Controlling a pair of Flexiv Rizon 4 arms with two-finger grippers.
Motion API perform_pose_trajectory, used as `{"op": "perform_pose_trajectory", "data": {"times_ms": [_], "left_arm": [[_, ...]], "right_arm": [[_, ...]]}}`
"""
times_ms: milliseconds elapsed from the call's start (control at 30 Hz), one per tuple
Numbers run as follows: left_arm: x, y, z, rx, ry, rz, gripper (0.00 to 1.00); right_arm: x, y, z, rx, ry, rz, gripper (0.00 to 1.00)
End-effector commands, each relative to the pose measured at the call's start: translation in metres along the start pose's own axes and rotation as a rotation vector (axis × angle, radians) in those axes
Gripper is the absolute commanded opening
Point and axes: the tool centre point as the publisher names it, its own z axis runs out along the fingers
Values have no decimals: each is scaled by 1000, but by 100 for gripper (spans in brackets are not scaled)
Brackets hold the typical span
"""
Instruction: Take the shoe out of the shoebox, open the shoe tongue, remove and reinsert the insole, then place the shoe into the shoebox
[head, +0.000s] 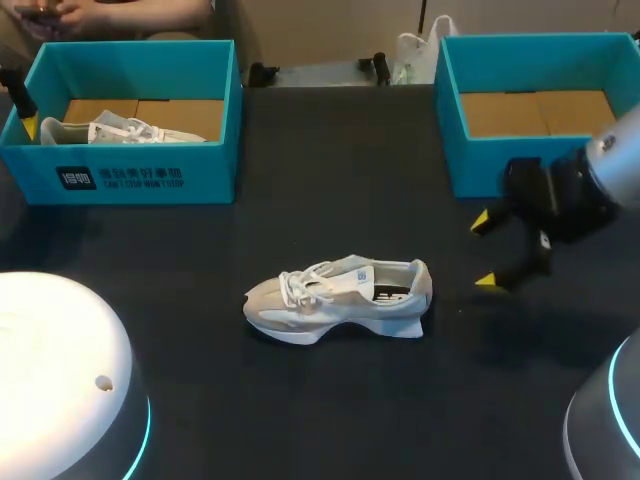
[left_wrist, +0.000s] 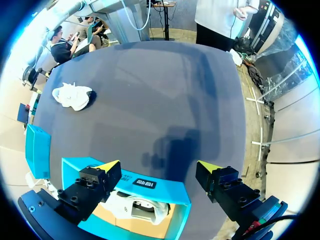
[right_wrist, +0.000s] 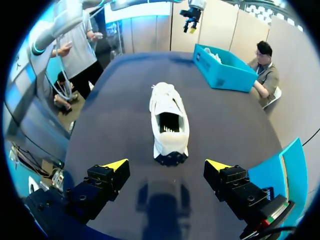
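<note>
Shoe (head: 340, 298) upright mid-table | my right gripper (head: 485, 252) spread open, right of its heel | risk: I tip it, approaching low.

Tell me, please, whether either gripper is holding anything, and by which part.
Nothing is held. The right gripper is open, moving beside the shoe at its heel end. The left gripper is open above a shoebox.

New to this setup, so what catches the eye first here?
A pale white lace-up sneaker sits on the dark table, heel toward the open right gripper. A bright teal cardboard shoebox at the far left holds another pale shoe; a second teal shoebox stands at the far right.
</note>
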Motion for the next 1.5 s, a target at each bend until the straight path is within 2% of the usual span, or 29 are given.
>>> {"op": "perform_pose_trajectory", "data": {"times_ms": [33,400,733,933,1500], "left_arm": [[0,-1,-1,-2,3,-1,100],[0,-1,-1,-2,3,-1,100],[0,-1,-1,-2,3,-1,100],[0,-1,-1,-2,3,-1,100],[0,-1,-1,-2,3,-1,100]], "right_arm": [[1,-23,6,-244,-15,12,100],[-16,-54,6,-300,-9,20,100],[-25,-69,21,-314,-7,11,100],[-24,-73,37,-306,-14,-14,100],[-22,-80,73,-355,-41,-27,100]]}}
